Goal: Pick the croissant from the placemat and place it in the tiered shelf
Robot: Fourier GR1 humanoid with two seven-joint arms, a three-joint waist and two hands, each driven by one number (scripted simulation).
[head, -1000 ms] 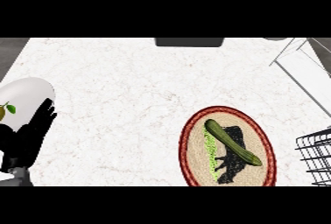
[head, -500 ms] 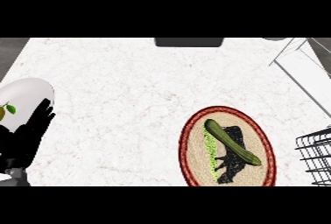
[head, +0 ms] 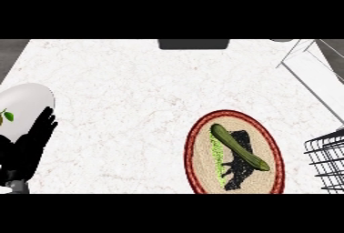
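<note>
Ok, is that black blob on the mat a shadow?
Head view: the black patch on the placemat lies partly behind the green vegetable, but its jagged outline does not match it, so not a shadow but an animal shape printed on the mat; the counter is evenly lit, no glare.

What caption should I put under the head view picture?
Green cucumber lies on the oval placemat; left hand rests by a white plate.

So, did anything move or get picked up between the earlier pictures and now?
Nothing visibly changed. The green cucumber lies on the oval placemat as before. The right hand is not in view, and the left hand rests open at the view's left edge.
</note>
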